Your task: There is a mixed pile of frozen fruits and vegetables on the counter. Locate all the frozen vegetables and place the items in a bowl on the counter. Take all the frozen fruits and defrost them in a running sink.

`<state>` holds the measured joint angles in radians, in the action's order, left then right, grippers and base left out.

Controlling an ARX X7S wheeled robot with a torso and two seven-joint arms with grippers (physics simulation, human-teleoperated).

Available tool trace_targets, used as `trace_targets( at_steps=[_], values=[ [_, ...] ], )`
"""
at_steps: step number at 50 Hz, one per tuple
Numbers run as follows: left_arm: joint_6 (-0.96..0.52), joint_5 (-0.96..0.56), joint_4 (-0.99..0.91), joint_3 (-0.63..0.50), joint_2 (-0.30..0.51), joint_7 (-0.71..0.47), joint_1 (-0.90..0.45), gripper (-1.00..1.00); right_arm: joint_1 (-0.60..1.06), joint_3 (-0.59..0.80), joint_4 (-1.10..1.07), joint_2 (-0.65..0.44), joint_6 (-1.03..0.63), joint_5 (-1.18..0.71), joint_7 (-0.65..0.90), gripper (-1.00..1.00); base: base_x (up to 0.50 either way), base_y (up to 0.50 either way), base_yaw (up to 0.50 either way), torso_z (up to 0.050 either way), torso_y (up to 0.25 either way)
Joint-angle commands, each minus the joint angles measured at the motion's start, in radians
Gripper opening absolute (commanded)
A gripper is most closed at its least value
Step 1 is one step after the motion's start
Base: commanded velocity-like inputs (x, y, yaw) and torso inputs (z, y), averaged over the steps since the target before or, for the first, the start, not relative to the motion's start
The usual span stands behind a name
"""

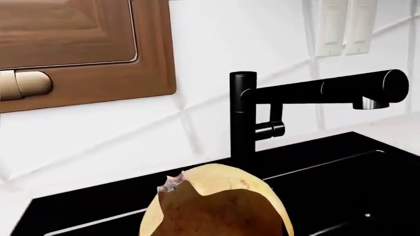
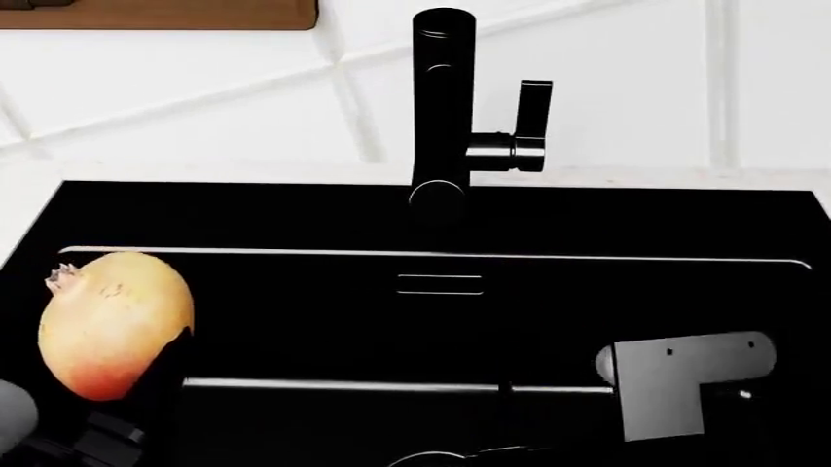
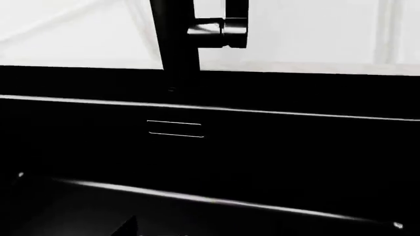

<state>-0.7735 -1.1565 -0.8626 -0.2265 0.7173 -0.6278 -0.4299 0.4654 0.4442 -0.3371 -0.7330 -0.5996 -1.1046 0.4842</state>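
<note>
A rounded yellowish-tan fruit with a reddish blush and a small crown (image 2: 115, 323) hangs over the left end of the glossy black rectangular sink (image 2: 520, 302), apparently carried by the left gripper (its jaws are hidden; I cannot tell their state). The right gripper is visible over the right part of the sink. The tall black tap (image 2: 442, 107) shows no water; releasing the fruit and starting the flow remain.

Yellowish-tan rounded fruit (image 2: 115, 324) held over the black sink (image 2: 520, 321).
</note>
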Motion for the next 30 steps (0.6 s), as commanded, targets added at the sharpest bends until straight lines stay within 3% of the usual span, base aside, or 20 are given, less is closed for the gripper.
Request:
trace_targets(
  at_steps=[1,21,30],
  values=[
    [-0.006,0.018,0.043,-0.064,-0.056,0.013,-0.033,-1.00,-0.030,-0.134,-0.306,-0.110,0.023,-0.104,0.191,1.00,0.00,0.00,0.00,0.000,0.000],
    [-0.065,0.182,0.313,-0.282,-0.191,0.153,-0.171,-1.00,-0.130,-0.250,-0.390,-0.178,0.115,-0.148,0.223,1.00,0.00,0.00,0.00,0.000,0.000],
    [-0.049,0.213,0.444,-0.321,-0.229,0.213,-0.180,-1.00,-0.138,-0.280,-0.434,-0.202,0.134,-0.196,0.216,1.00,0.00,0.00,0.00,0.000,0.000]
  ],
)
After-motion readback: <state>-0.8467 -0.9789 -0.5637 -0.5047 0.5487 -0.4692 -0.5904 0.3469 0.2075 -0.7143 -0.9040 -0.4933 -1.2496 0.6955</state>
